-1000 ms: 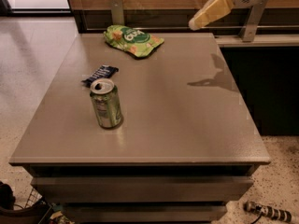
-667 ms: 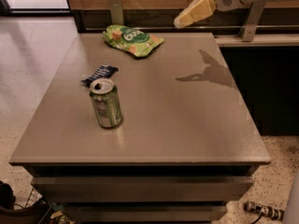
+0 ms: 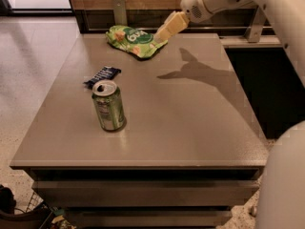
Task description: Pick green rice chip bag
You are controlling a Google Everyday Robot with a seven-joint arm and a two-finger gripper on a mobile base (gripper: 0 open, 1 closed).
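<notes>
At the far end of the table [image 3: 190, 128], near the back edge, lies the green rice chip bag [image 3: 133, 40]. It is flat and crinkly, light green, with a dark green oval and white letters on top. The gripper [image 3: 167, 27] hangs just beside the right end of the bag, pointing down and to the left at it. Its tan tip is well above the table, and it does not touch the bag. The gripper is open. The white arm [image 3: 267, 4] reaches in from the top right corner. It throws a dark shadow [image 3: 200, 70] on the table, to the right of the bag. Closer to the front, on the left side, a small dark blue wrapper [image 3: 102, 76] lies flat. Just in front of the wrapper stands a green drink can [image 3: 108, 106], upright, with its top open. The can and the wrapper are well apart from the bag. A gray post [image 3: 119, 11] stands behind the bag. A pale shiny floor [image 3: 38, 56] shows on the left of the table.
</notes>
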